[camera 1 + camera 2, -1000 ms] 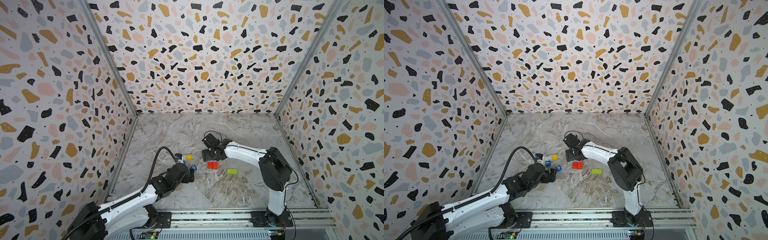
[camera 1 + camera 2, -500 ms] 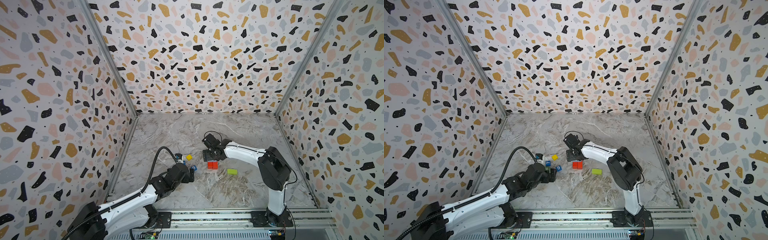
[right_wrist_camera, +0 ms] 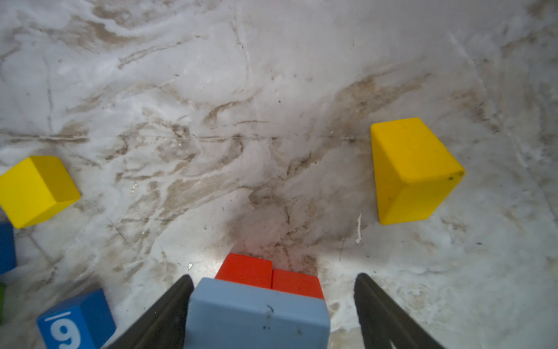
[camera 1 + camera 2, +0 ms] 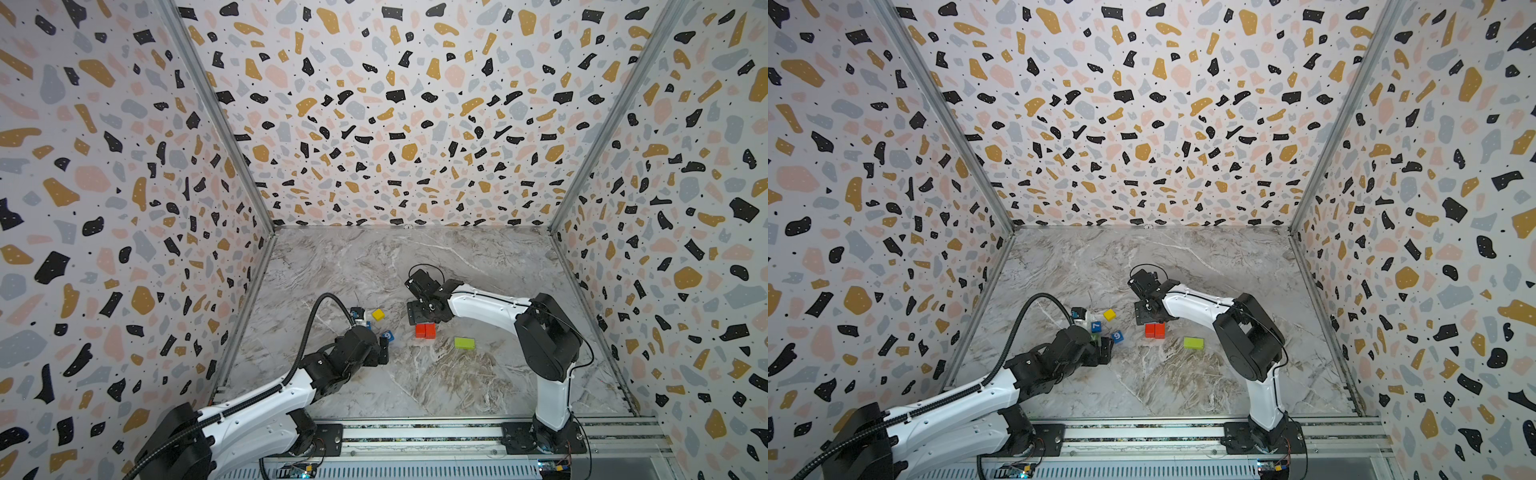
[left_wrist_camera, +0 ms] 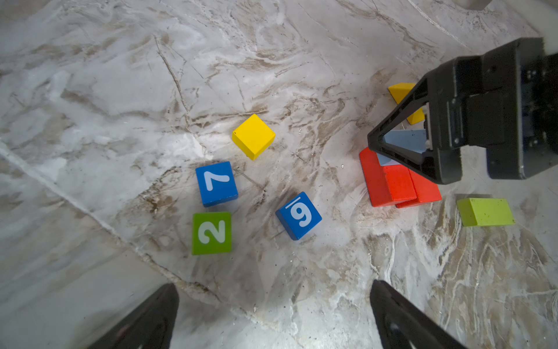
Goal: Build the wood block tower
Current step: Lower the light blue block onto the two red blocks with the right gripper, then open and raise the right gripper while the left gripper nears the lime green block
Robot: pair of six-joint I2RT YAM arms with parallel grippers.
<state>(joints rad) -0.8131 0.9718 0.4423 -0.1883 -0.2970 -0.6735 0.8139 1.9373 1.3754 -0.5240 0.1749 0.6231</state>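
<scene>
Two red bricks [image 4: 424, 331] [image 3: 265, 273] lie side by side on the marble floor as the tower's base. A light blue slab [image 3: 256, 314] [image 5: 406, 140] sits over them between the fingers of my right gripper [image 3: 274, 278] [image 4: 419, 318]. That gripper is open: one finger is at the slab's side and the other stands clear of it. My left gripper [image 5: 273, 285] [image 4: 1106, 349] is open and empty, low over the floor near the green 2 cube [image 5: 211, 233], the blue 7 cube [image 5: 216, 183] and the blue 9 cube [image 5: 298, 215].
A lime slab [image 4: 464, 343] [image 5: 485, 212] lies right of the red bricks. One yellow cube [image 5: 253, 136] [image 4: 1109, 314] sits by the numbered cubes. A yellow wedge [image 3: 413, 169] lies just behind the red bricks. Patterned walls enclose the floor on three sides.
</scene>
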